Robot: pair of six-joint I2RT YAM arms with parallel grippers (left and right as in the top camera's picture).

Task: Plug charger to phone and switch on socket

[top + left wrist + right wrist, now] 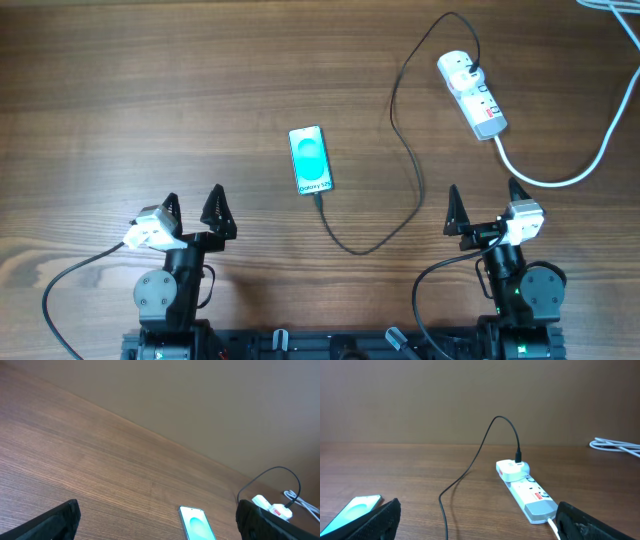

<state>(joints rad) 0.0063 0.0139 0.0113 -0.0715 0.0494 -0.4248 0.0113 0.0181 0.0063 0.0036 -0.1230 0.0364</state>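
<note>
- Two grippers sit by the near edge of the table (100, 80), both spread wide and holding nothing: the left gripper (193, 200) left of the middle, the right gripper (485, 195) toward the near right corner
- The phone (310, 158) lies flat about midway across the tabletop, apart from both arms and a little nearer the left one; its teal screen faces up and glows, with the white strip of dark text at the end toward the near edge
- The charger (413, 170) meets the phone at that near short end, then loops toward the near edge, swings right, climbs toward the far edge in a high arc and drops into a white adapter (462, 68)
- The adapter sits in the far end of the socket (478, 103), which lies slanted toward the far right corner with its grey end pointing at the near right
- Red switches show on the socket's top, but whether they are on or off cannot be told
- From the grey end a thick pale cable (560, 183) curves toward the right edge
- In the left wrist view the phone (196, 522) lies between the dark fingers (55, 520), with the socket (270, 506) beyond the right one
- In the right wrist view the charger (470, 467) rises off the wood between phone (357, 510) and socket (530, 495)
</note>
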